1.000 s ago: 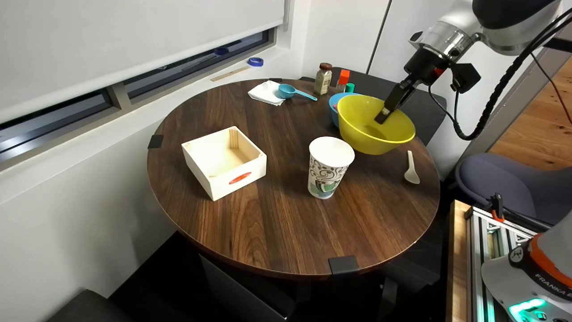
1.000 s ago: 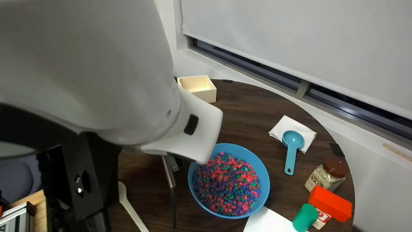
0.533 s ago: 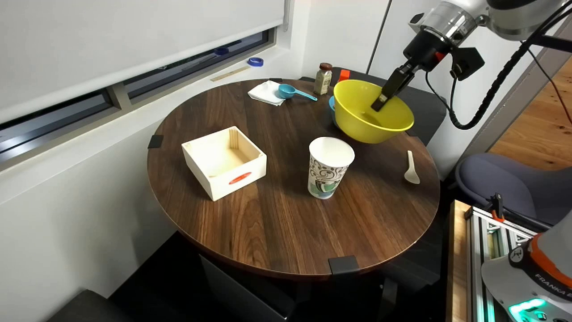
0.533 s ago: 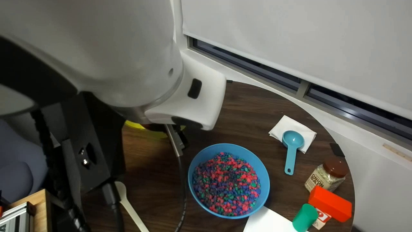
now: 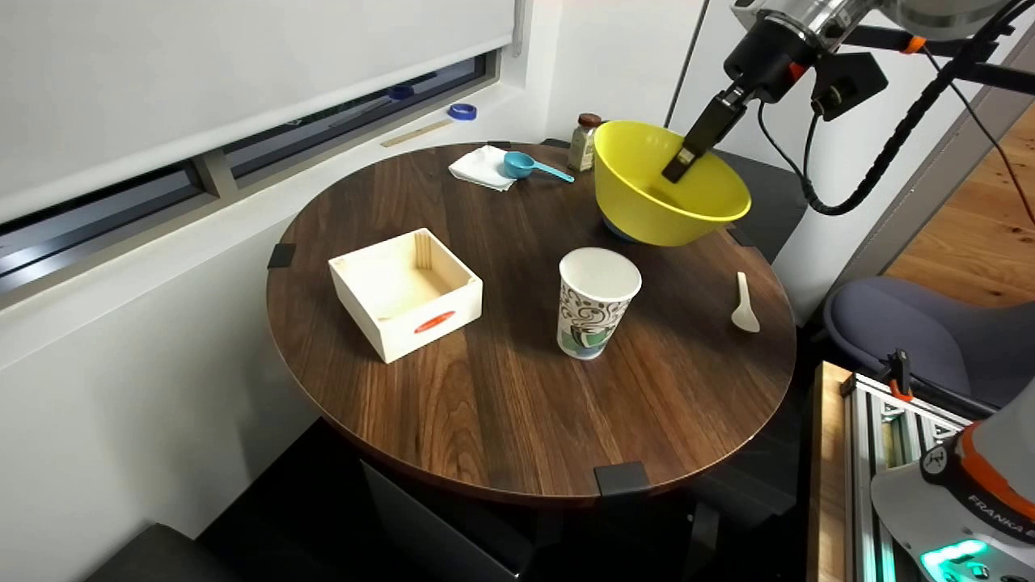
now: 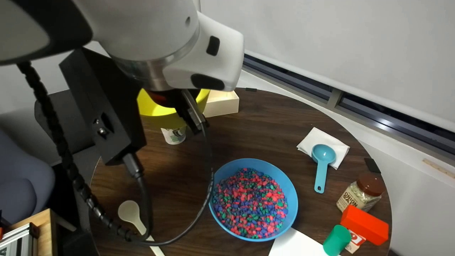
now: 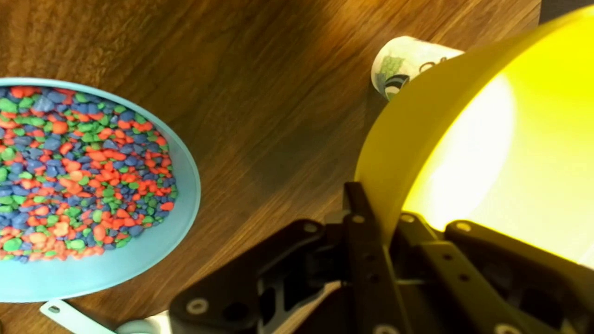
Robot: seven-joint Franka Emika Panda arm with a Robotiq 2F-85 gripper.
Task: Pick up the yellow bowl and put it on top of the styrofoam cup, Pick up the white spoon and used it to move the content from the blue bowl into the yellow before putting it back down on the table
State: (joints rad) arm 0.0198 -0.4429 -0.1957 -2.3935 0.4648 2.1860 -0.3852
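My gripper [image 7: 387,208] is shut on the rim of the yellow bowl [image 7: 417,130] and holds it, tilted, above the table [image 5: 501,404]. In an exterior view, one finger [image 5: 678,166] shows inside the yellow bowl [image 5: 667,222]. The styrofoam cup [image 5: 594,307] stands upright in front of the bowl; in the wrist view the bowl partly covers the cup [image 7: 408,65]. The blue bowl [image 6: 293,202] holds the red, blue and green content [image 6: 250,202]; it also shows in the wrist view [image 7: 185,232]. The white spoon [image 5: 744,311] lies on the table near the edge.
A wooden box [image 5: 408,295] stands beyond the cup. A blue scoop [image 6: 321,167] on a white napkin [image 6: 339,147], a spice jar [image 6: 360,193], a red-capped container [image 6: 366,224] and a green object [image 6: 336,240] are near the blue bowl. The arm's cable [image 6: 204,209] hangs beside the blue bowl.
The arm and the held yellow bowl have risen. The yellow bowl has come into sight beside the arm in an exterior view, where the cup and white spoon now show more.
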